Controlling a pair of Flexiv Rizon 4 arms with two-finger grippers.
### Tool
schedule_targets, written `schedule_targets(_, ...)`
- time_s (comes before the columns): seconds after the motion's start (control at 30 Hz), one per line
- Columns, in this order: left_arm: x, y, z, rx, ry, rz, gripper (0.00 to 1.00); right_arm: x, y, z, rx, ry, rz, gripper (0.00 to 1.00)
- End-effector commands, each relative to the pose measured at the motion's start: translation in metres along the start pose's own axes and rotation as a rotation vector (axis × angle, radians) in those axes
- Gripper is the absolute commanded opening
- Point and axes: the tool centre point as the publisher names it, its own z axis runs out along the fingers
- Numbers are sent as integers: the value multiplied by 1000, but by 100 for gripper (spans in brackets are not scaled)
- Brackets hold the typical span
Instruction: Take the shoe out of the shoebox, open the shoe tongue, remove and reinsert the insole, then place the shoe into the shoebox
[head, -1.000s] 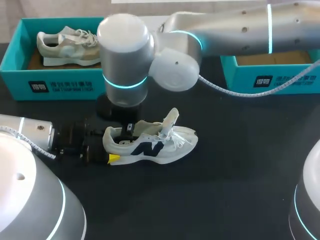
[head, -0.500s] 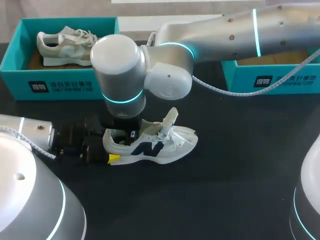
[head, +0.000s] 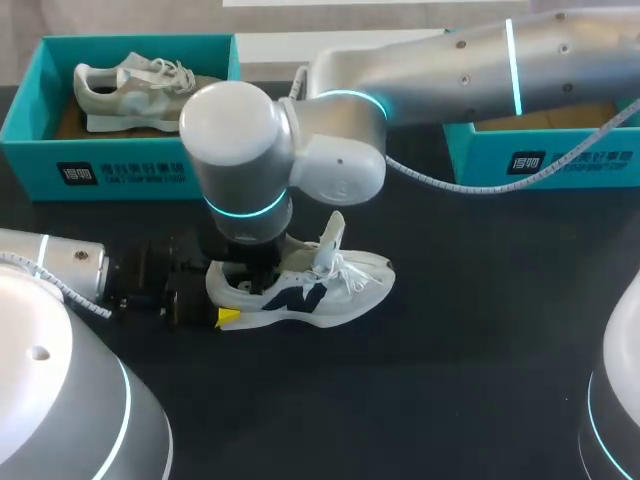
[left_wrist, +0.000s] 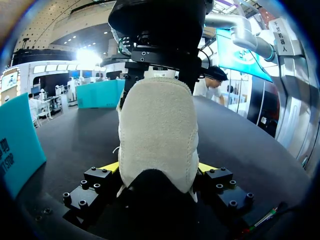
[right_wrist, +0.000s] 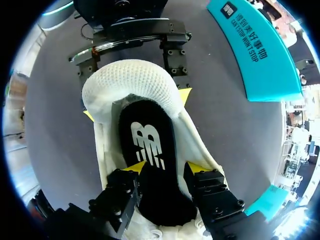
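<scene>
A white shoe with a navy logo lies on its sole on the black table, tongue pulled up. My left gripper comes in from the left, and in the left wrist view it is shut on the heel, a yellow tip on each side. My right arm reaches over from the right and points down into the shoe's mouth. In the right wrist view my right gripper is open. The black insole lies in the shoe between its spread fingertips.
A teal shoebox at the back left holds a second, grey-beige shoe. Another teal shoebox stands at the back right. Bare black table lies in front of and to the right of the white shoe.
My right wrist has dropped lower over the shoe's mouth and its fingers have opened. The tongue now stands a little more upright. The left gripper and heel have not moved.
</scene>
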Motion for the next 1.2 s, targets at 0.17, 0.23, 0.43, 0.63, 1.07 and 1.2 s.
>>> schedule_targets(0.17,2,5,4,1,-1,0,0,9,5,29,-4,73,-18,35)
schedule_targets(0.23,2,5,4,1,-1,0,0,11,3,29,-2,77,-12,7)
schedule_targets(0.43,2,5,4,1,-1,0,0,18,-8,21,6,94,32,0)
schedule_targets(0.63,2,5,4,1,-1,0,0,13,-20,0,-25,98,121,0)
schedule_targets(1.07,2,5,4,1,-1,0,0,-12,-51,-51,-77,34,263,0)
schedule_targets(1.2,2,5,4,1,-1,0,0,-15,-36,-59,-126,52,246,0)
